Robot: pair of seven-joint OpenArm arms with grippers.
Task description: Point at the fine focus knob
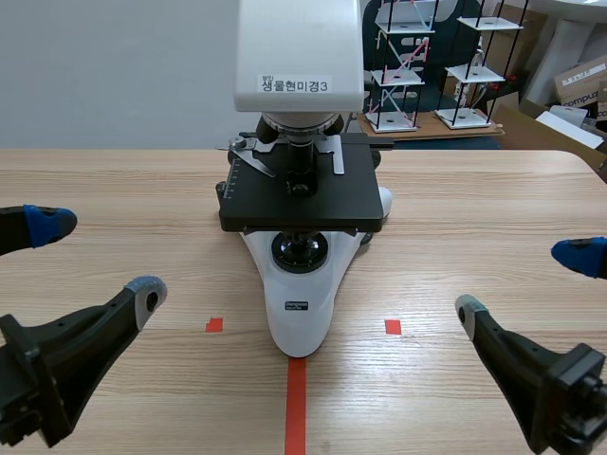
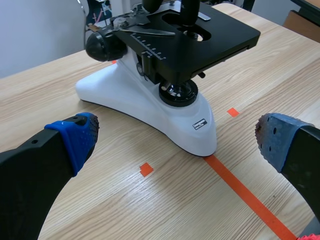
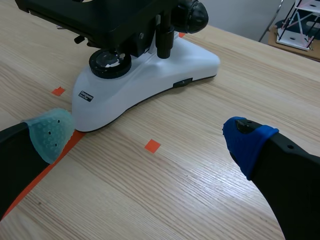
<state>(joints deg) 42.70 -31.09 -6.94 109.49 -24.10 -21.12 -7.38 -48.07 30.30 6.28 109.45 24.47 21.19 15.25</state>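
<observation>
Two nested knobs invite error: we judge that a pointing tip could land on the larger coarse focus knob (image 3: 183, 20) instead of the fine focus knob (image 3: 200, 14), or clip the stage (image 1: 302, 204) just above. We see the fine knob as a small black cap at the coarse knob's centre, low on the microscope (image 1: 299, 318) flank. The left gripper (image 1: 95, 258) and right gripper (image 1: 524, 284) hang either side, jaws spread wide, empty.
</observation>
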